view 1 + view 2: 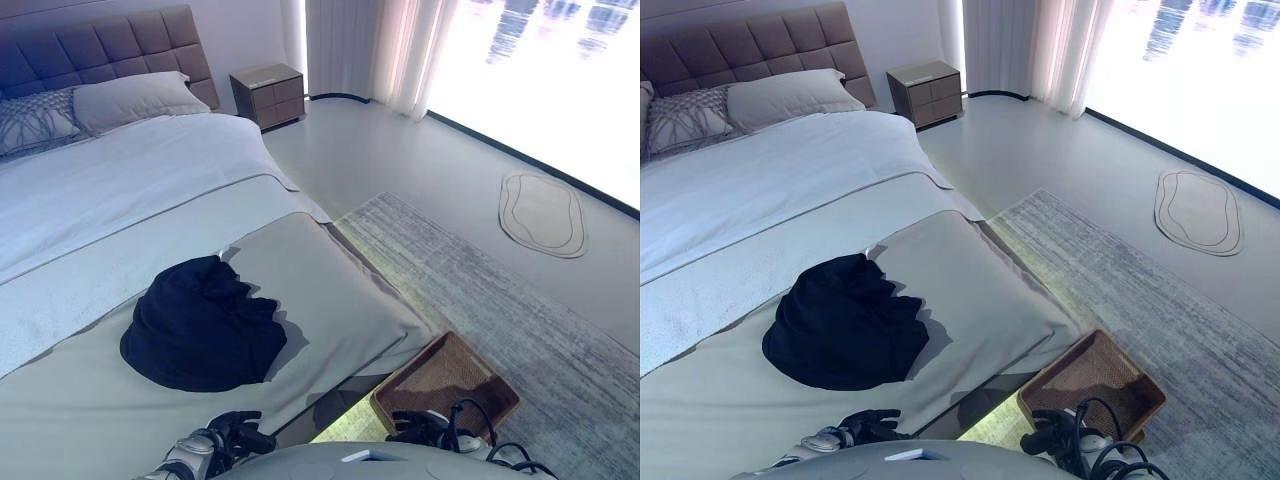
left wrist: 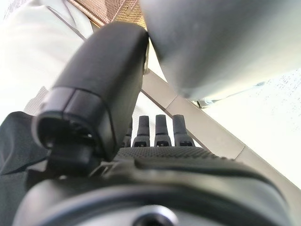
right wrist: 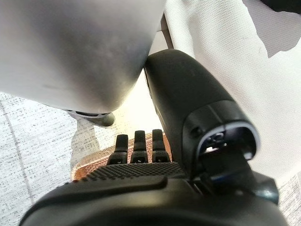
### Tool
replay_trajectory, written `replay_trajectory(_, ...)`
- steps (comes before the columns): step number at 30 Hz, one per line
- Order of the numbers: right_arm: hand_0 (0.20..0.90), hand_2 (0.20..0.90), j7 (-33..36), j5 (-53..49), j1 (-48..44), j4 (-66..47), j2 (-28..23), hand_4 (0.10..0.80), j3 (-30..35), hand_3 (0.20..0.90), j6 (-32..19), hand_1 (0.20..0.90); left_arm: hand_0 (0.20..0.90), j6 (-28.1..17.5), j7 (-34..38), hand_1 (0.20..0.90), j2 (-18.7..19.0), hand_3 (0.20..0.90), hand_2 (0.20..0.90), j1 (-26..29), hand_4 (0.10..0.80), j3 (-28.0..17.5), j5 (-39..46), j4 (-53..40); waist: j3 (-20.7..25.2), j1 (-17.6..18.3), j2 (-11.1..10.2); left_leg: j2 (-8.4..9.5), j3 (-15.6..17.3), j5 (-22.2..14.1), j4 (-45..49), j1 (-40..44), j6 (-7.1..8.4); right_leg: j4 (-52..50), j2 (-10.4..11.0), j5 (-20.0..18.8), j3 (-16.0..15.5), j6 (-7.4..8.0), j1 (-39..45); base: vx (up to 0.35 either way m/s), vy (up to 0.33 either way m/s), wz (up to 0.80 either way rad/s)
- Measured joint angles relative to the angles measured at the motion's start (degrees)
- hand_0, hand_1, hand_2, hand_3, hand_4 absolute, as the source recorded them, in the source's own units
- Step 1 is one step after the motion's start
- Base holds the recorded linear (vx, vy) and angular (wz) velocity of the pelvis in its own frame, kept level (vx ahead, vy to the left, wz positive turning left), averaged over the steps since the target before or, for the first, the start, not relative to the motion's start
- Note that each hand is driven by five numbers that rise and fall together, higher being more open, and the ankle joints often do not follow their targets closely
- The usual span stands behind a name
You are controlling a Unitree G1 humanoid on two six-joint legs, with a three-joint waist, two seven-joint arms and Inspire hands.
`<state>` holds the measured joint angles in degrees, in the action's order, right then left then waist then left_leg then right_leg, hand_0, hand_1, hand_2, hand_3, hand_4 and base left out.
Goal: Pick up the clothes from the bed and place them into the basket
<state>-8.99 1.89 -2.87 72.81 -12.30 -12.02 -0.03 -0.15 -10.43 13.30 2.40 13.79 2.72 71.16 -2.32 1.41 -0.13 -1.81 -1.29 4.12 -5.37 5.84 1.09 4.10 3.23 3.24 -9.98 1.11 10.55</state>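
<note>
A heap of black clothes (image 1: 205, 325) lies on the grey cover of the bed (image 1: 330, 290), near its foot. A brown woven basket (image 1: 445, 385) stands on the floor beside the bed's foot corner; it also shows in the right wrist view (image 3: 94, 162). My left hand (image 1: 232, 433) hangs low in front of the bed's edge, just below the clothes, with fingers straight and holding nothing (image 2: 164, 160). My right hand (image 1: 425, 428) is low, by the basket's near side, with fingers straight and empty (image 3: 136, 172).
Pillows (image 1: 135, 98) and a padded headboard are at the far end of the bed. A nightstand (image 1: 268, 95) stands beside it. A grey rug (image 1: 520, 300) lies under the basket, a small oval mat (image 1: 541, 213) by the window, and curtains (image 1: 370, 50) behind.
</note>
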Motion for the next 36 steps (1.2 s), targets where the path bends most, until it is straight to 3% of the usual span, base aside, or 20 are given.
replay_trajectory(26, 0.9, 0.9, -0.3, -0.9, -0.2, 0.1, 0.0, 0.8, 0.0, 0.9, 1.8, 0.9, 0.9, 0.0, 0.0, 0.9, 0.0, 0.9, 0.9, 0.0, 0.8, -0.1, 0.6, 0.0, -0.7, 0.0, -0.1, 0.05, 0.0, -0.1, 0.0, 0.9, 0.18, 0.9, 0.0, 0.0, -0.1, 0.0, 1.4, 0.002, 0.0, 0.0)
replay_trajectory(31, 0.9, 0.9, 3.3, -4.5, 0.2, -0.6, -0.3, 0.8, 1.1, 0.9, 1.1, 0.9, 0.9, 0.1, 0.1, 0.9, 0.0, 0.9, 0.9, -0.2, 0.8, -0.1, 0.6, -0.1, -0.9, -0.2, -0.4, 0.06, -0.1, -0.4, 0.0, 1.8, 0.55, 1.1, -0.1, 0.0, -0.2, -0.02, 2.7, 0.046, -0.003, 0.01)
replay_trajectory(32, 0.9, 0.9, 4.1, -4.8, 0.3, -2.2, -0.6, 0.8, 1.1, 0.9, 0.9, 0.9, 0.9, 0.1, 0.3, 0.9, 0.1, 0.9, 0.9, -0.3, 0.8, -0.1, 0.6, -0.2, -0.9, -0.2, -0.4, -0.04, 0.0, -0.6, 0.0, 1.8, 0.76, 1.1, -0.2, 0.0, -0.2, -0.01, 2.8, 0.0, -0.01, -0.05)
replay_trajectory(33, 0.9, 0.9, 5.2, -5.2, 1.7, -10.1, -2.0, 0.8, -0.3, 0.9, 3.3, 0.9, 0.9, 0.1, 0.7, 0.9, 0.1, 0.9, 0.9, -0.7, 0.8, 0.0, 0.7, -1.0, -1.0, -0.2, -0.5, -0.1, 0.1, -0.6, 0.0, 1.6, 0.76, 1.1, -0.5, 0.0, -0.2, -0.01, 2.5, -0.025, 0.0, -0.08)
replay_trajectory(36, 0.9, 0.9, 8.5, -5.0, 3.2, -31.7, -6.6, 0.8, -4.0, 0.9, 4.2, 0.9, 0.9, 0.1, 1.6, 0.9, 0.4, 0.9, 0.9, -2.4, 0.8, 0.0, 2.0, -3.4, -1.3, -0.2, -0.8, -0.26, 0.3, -0.3, 0.0, 0.8, 0.78, 1.1, -0.6, -0.5, -0.1, 0.37, 1.5, -0.049, 0.042, -0.05)
